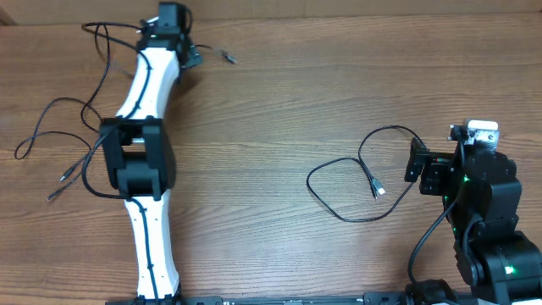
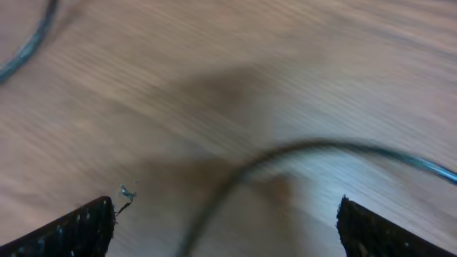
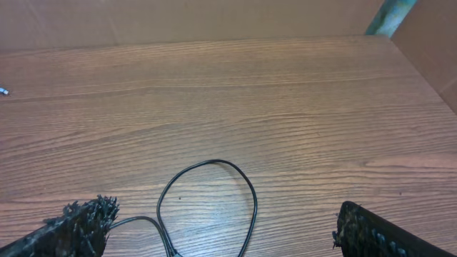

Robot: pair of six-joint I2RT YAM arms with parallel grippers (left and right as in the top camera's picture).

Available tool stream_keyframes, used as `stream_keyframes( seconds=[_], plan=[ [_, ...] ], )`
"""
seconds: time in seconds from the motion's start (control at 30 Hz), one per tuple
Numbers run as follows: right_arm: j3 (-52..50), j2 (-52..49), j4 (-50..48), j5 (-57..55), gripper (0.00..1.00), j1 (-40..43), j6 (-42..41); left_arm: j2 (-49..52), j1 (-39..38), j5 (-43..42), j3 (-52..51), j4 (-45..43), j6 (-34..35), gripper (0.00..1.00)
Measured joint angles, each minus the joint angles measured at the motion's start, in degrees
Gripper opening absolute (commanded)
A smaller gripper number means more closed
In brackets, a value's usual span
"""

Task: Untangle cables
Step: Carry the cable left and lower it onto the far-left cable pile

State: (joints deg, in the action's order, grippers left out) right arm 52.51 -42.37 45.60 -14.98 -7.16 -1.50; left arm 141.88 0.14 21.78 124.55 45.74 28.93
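Left pincer (image 2: 225, 218): spread wide and empty, low over the far left of the table (image 1: 271, 110). One strand (image 2: 307, 145) crosses between its fingers, unpinched; the wrist view is blurred. The cables (image 1: 74, 135) lie looped and crossed around the left arm (image 1: 140, 161), plug ends loose. Right pincer (image 3: 223, 221): spread wide, holding nothing, near a single looped cable (image 3: 207, 163) lying well apart on the right.

Judgement: the step in hand is taking a strand from the left cluster. Close on one strand only, near a plug end, and draw it slowly clear of the crossings. Snagging a second strand would tighten the tangle.
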Motion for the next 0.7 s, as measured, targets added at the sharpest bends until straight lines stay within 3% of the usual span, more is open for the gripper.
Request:
stream_keyframes(
  seconds=[0.23, 0.43, 0.7],
  plan=[
    [0.0, 0.0, 0.0, 0.0, 1.00, 0.0, 0.0, 0.0, 6.7, 2.4, 0.0, 3.7, 0.7, 1.00],
    [0.0, 0.0, 0.0, 0.0, 1.00, 0.0, 0.0, 0.0, 12.8, 4.2, 0.0, 7.8, 5.7, 1.00],
    [0.0, -0.4, 0.0, 0.0, 1.00, 0.0, 0.0, 0.0, 15.8, 10.2, 0.3, 9.0, 8.7, 0.99]
  ],
)
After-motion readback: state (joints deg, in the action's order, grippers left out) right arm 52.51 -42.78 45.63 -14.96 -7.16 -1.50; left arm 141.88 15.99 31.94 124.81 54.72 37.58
